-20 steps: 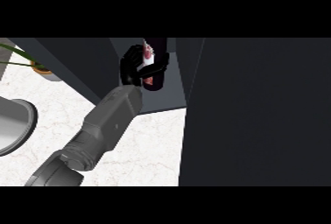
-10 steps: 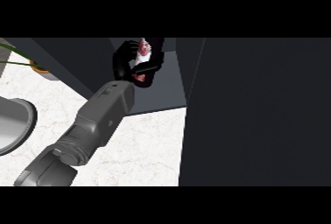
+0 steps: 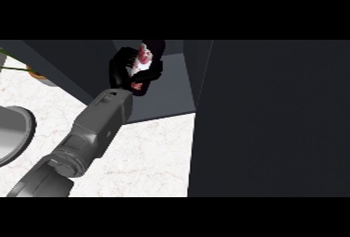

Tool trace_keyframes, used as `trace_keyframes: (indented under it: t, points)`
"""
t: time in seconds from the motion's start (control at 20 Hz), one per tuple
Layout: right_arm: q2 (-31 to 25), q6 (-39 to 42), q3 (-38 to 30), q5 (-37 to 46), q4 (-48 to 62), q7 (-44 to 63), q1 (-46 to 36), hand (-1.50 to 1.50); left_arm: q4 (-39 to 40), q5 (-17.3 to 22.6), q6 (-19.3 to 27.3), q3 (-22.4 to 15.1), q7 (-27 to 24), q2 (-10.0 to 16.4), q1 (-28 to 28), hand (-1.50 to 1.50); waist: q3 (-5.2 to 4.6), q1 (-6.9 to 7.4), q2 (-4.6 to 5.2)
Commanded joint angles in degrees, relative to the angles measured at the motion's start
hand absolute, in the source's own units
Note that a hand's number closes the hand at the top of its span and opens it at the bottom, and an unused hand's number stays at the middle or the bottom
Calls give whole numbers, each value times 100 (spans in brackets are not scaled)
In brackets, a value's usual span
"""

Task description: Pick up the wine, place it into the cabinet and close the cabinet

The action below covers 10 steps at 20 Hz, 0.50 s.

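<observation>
The dark cabinet door [image 3: 273, 120] stood open beside the marble desk [image 3: 150, 152]. The left hand [image 3: 125, 70], curled round the wine [image 3: 145, 57], was at the cabinet [image 3: 171, 90] opening.

The scene splits sharply into bright and dark. The white marbled counter [image 3: 147, 152] is the brightest surface and is lit evenly across its visible part. The big cabinet door [image 3: 273, 120] on the right is nearly black, with hardly any shading across it. The inside of the cabinet [image 3: 171, 97] is a dim grey-blue, somewhat lighter than the door. The grey forearm [image 3: 96, 129] shows soft shading along its length and stands out clearly against the pale counter. The black left hand [image 3: 126, 69] almost merges into the dim cabinet. The wine bottle [image 3: 145, 56] it grips catches light on its pale and red patch. A round grey dish [image 3: 10, 134] at the left edge is softly shaded.
</observation>
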Motion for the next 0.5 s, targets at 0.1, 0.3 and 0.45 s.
trace_keyframes:
  t: [0.1, 0.3, 0.45]
  points:
    - [-41, 95, -12, -116, -115, -1, 55, -150, 24, -216, 324, -197, 224, 172, 191, 150, -3, -17, 35]
    - [5, 35, -27, -119, 5, -34, -92, -150, 21, -283, -187, -251, 244, 202, 209, -150, -20, 48, 41]
    - [23, 46, 52, -88, -126, -4, 3, -150, 22, -293, -225, -258, 329, 271, 244, -150, -16, 28, 21]
